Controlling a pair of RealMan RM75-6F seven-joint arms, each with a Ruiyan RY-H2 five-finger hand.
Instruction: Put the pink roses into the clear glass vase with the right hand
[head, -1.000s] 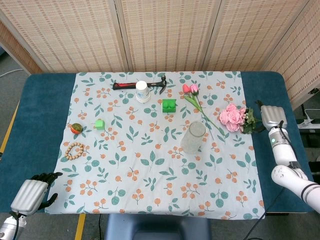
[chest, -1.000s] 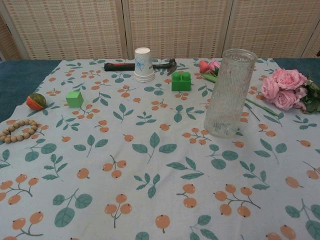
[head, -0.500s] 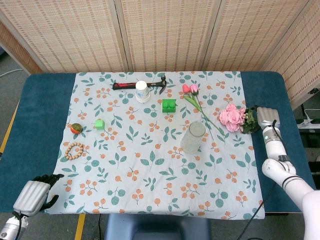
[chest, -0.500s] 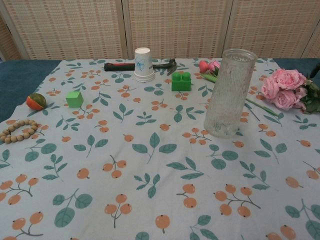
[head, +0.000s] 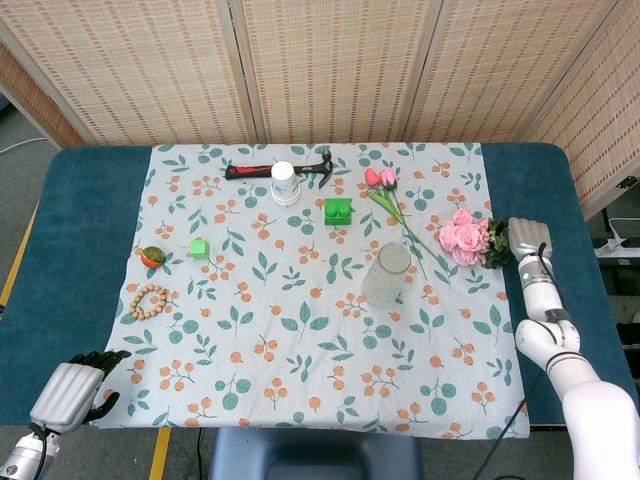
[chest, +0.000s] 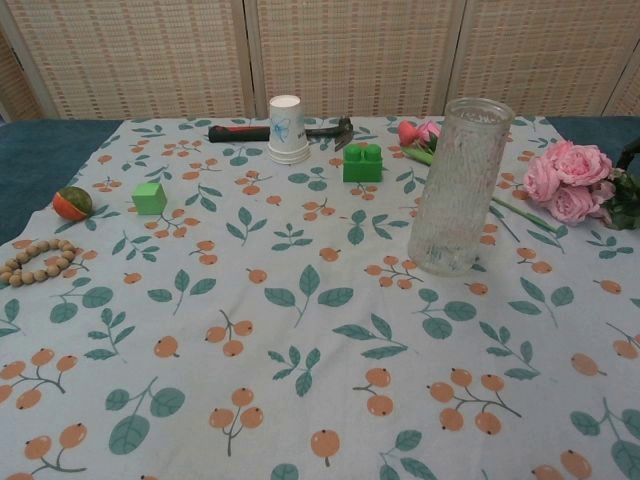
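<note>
Pink roses (head: 462, 234) are seen lying on their side at the right edge of the floral tablecloth (head: 300, 330), a tight cluster of blooms with dark green leaves at the end nearest the right hand (head: 527, 240). The clear glass vase (head: 386, 275) is found upright and empty near the middle of the cloth, well apart from the roses and to their left.

The right hand is placed just beside the leafy end of the bunch, its silver back turned upward; the fingers are hidden beneath it, so it cannot be told whether they are spread, curled or closed on the stems. The left hand (head: 72, 390) is noted at the near left corner, off the cloth, dark fingers curled inward with nothing held.

On the cloth are also recorded a hammer (head: 275, 169), a white paper cup (head: 285, 184), a green building block (head: 338, 210), a pair of tulips (head: 385, 190), a small green cube (head: 200, 248), a small orange and green ball (head: 152, 256) and a bead bracelet (head: 149, 301). The table (head: 70, 250) is covered in dark blue, and woven screens (head: 330, 65) are set behind it.
</note>
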